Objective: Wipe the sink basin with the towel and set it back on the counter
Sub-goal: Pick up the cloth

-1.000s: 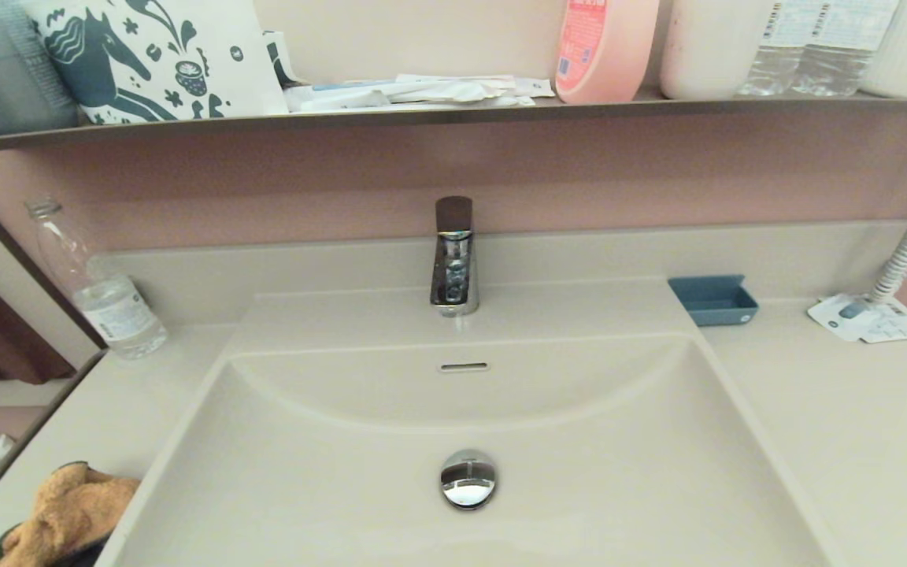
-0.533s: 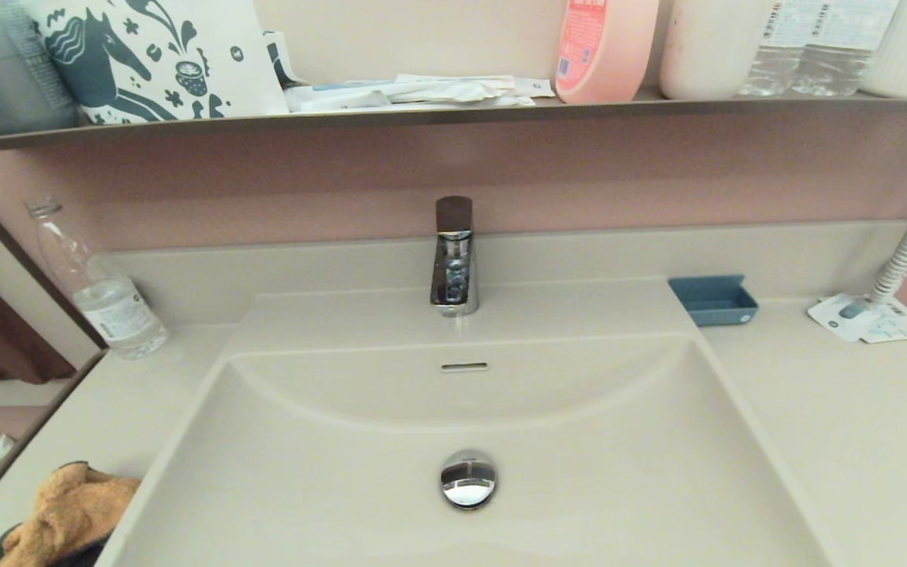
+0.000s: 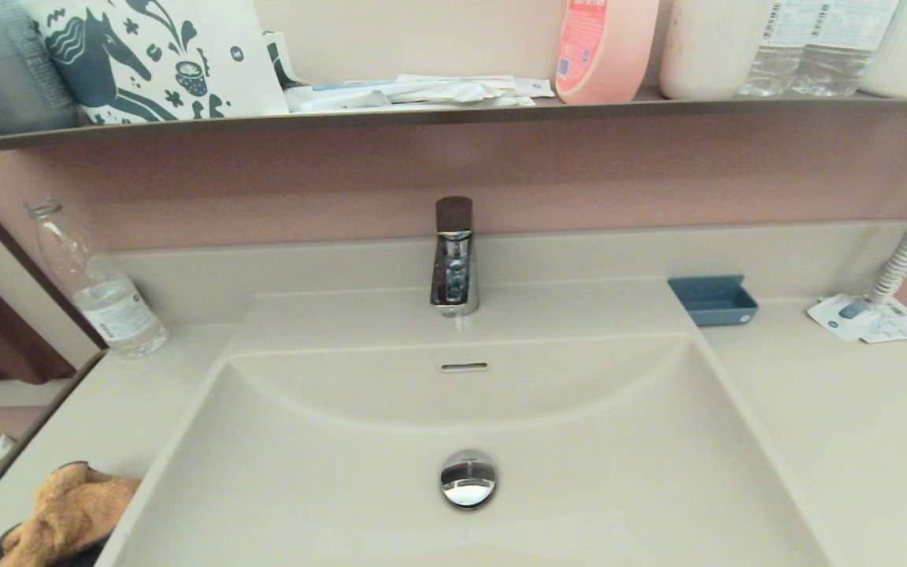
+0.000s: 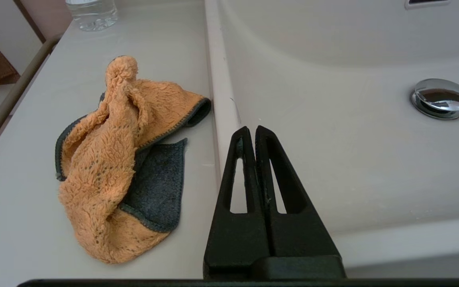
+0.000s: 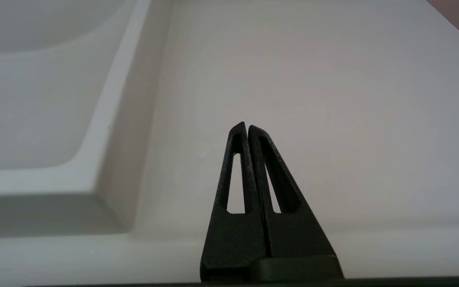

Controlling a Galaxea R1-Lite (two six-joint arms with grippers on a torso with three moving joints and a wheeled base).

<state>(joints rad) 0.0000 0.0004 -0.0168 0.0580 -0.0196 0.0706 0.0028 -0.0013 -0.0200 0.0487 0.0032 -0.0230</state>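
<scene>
Towel point(image 4: 114, 159) lay crumpled on the tabletop point(image 3: 831, 409) left of the sink basin point(image 3: 579, 472), one edge touching the rim. Basin held only its chrome drain plug point(image 3: 468, 479). Left hand point(image 4: 252, 129) hovered over the rim beside the towel, fingers together, empty. Right hand point(image 5: 245, 125) over the right tabletop, fingers together. Blue tray point(image 3: 713, 301) looked empty; water bottle point(image 3: 103, 287) part full.

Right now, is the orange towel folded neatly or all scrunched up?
Scrunched up. The towel lies in a lumpy heap on the counter, one corner flipped to show its dark underside.
</scene>
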